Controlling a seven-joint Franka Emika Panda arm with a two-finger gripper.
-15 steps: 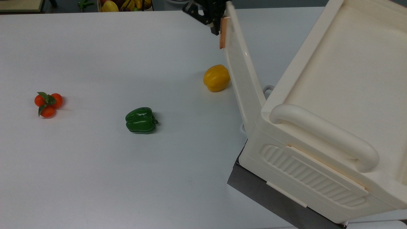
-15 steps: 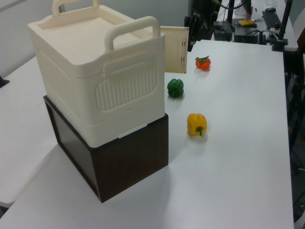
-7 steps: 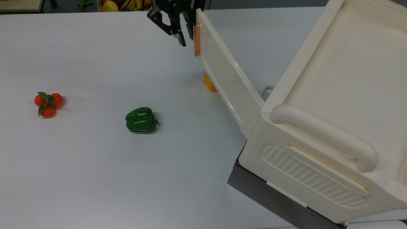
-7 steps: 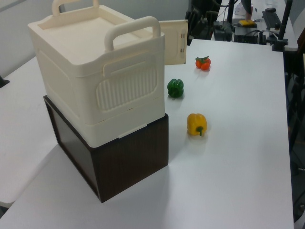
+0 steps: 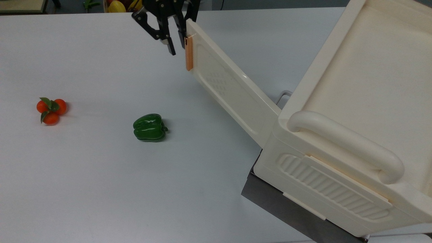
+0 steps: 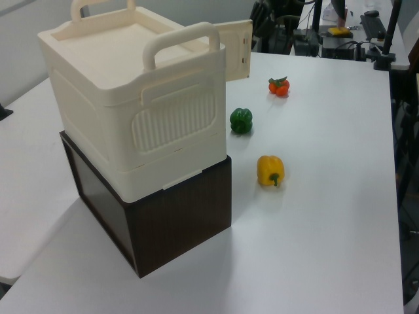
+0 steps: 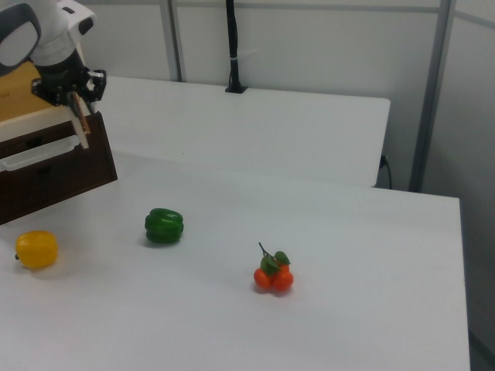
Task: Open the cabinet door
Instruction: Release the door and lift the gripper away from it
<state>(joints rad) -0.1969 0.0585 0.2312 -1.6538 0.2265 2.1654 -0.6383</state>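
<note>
The cabinet door [image 5: 233, 91] is a cream panel with a copper-orange handle strip [image 5: 189, 54]. It stands swung out from the cream cabinet [image 5: 357, 77] toward the top view's left. My black gripper [image 5: 178, 48] hangs open at the door's free edge. One finger is right beside the handle strip and the other stands apart to the top view's left. The left view shows the door [image 6: 236, 50] sticking out past the cabinet's [image 6: 124, 98] far corner. In the right view the gripper [image 7: 77, 99] sits just above the door's edge [image 7: 81, 131].
The cabinet rests on a dark brown box [image 6: 170, 222]. On the white table [image 5: 101, 185] lie a green pepper [image 5: 149, 127], a cluster of small orange fruits [image 5: 51, 107] and a yellow pepper [image 6: 270, 170]. In the top view the door hides the yellow pepper.
The door has swung further open toward the top view's left, and the gripper moved left with its edge. The door now covers the yellow pepper in the top view.
</note>
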